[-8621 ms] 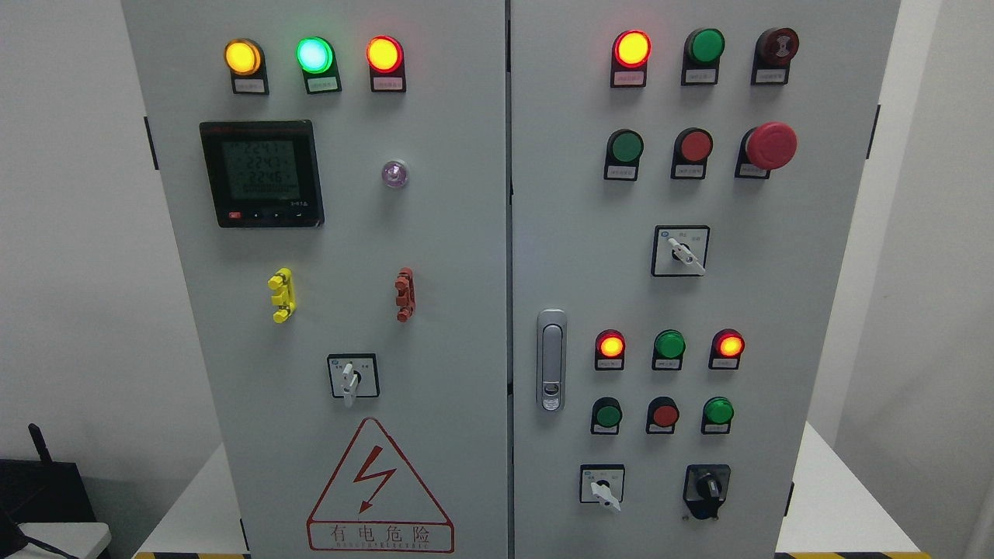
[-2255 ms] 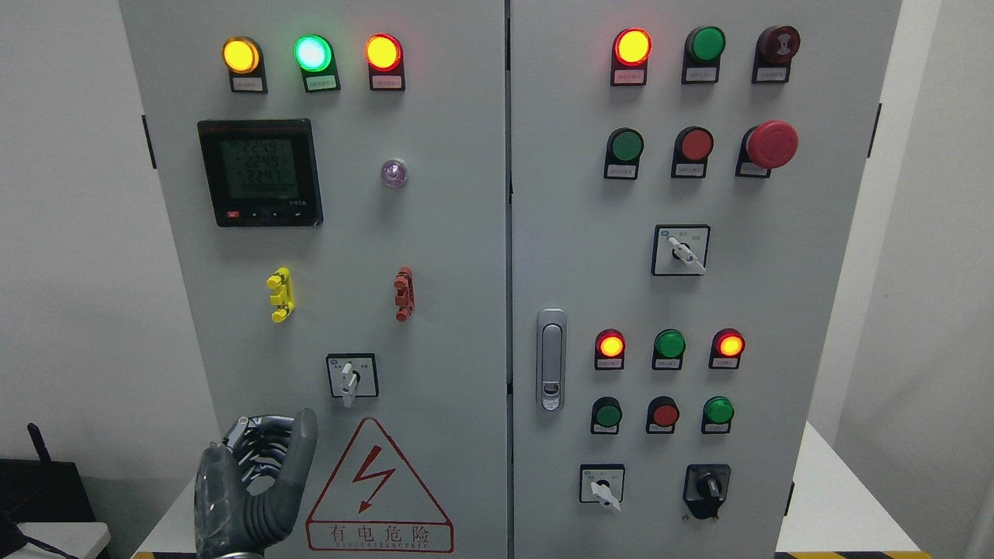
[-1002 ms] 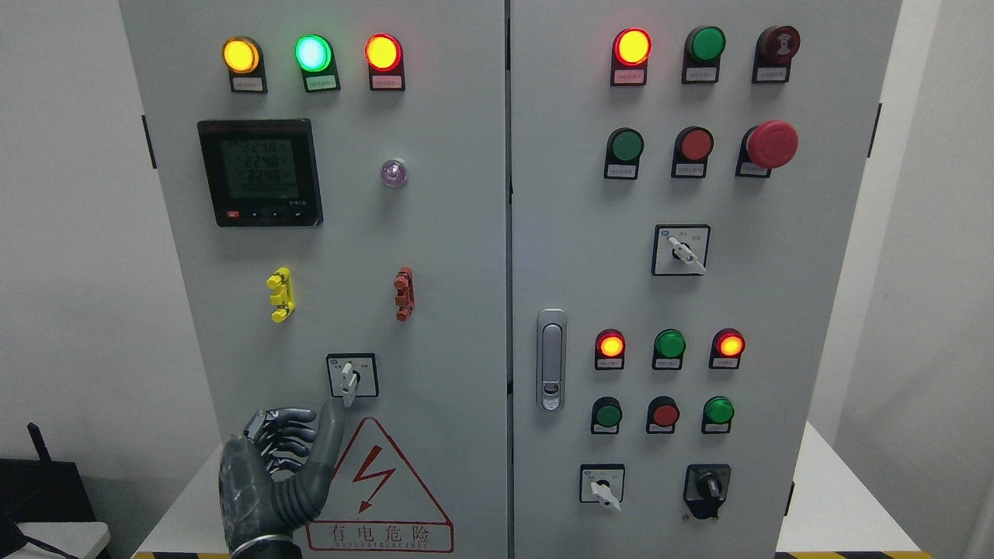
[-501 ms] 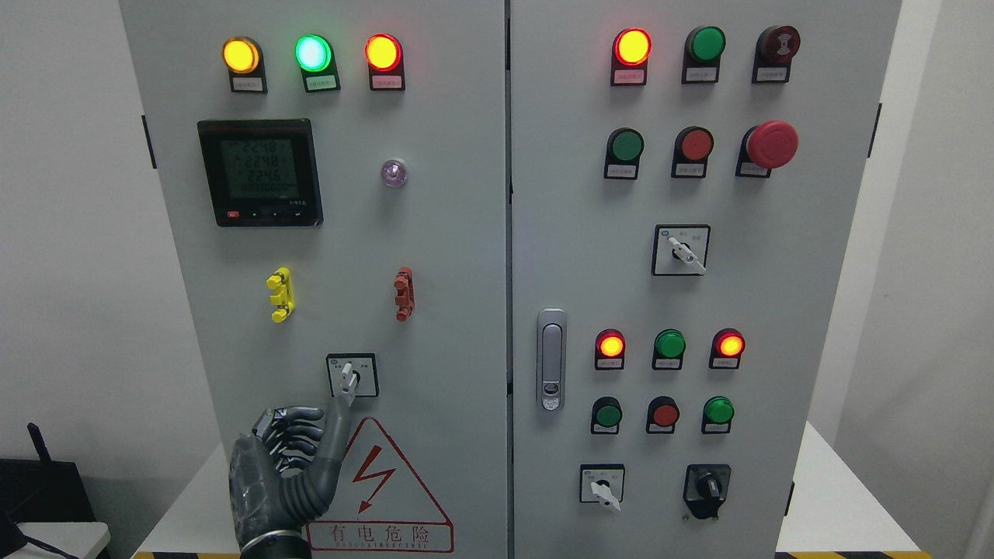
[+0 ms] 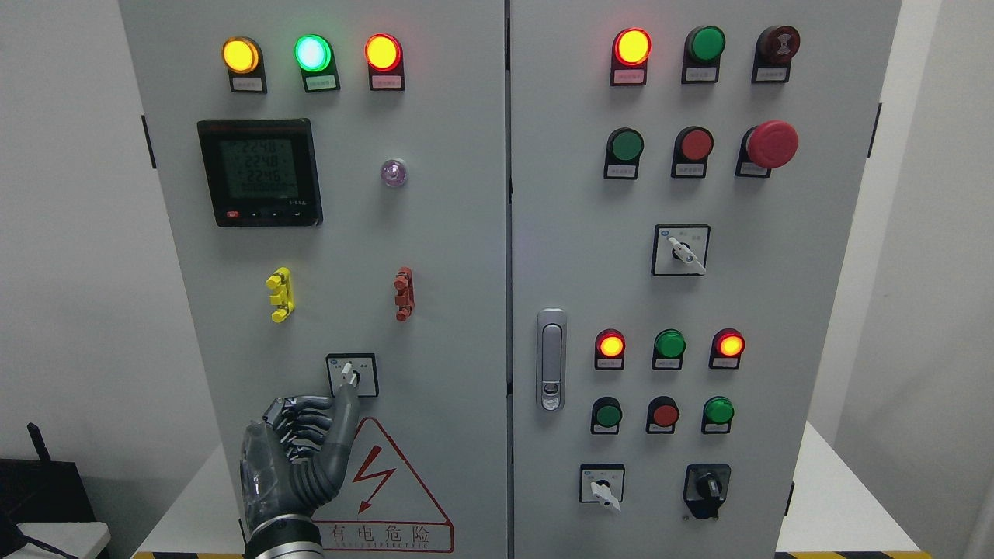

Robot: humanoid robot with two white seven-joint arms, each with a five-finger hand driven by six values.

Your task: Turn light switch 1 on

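A small rotary selector switch (image 5: 351,374) with a white lever sits in a square plate low on the cabinet's left door (image 5: 435,248). My left hand (image 5: 307,446) rises from the bottom edge just below it. Its four fingers (image 5: 299,415) are curled in, and the thumb (image 5: 342,423) sticks up. The thumb tip touches the lower end of the lever and hides it. The visible part of the lever leans slightly to the left of upright. My right hand is out of the picture.
On the left door are three lit lamps (image 5: 311,53), a digital meter (image 5: 259,172), a yellow clip (image 5: 279,294), a red clip (image 5: 403,293) and a warning triangle (image 5: 380,489). The right door carries a handle (image 5: 550,359), buttons, a red mushroom stop (image 5: 772,144) and more selectors (image 5: 680,250).
My left hand has risen and shifted right until its thumb meets the switch lever. The lever's lower end is now behind the thumb and it tilts a little left.
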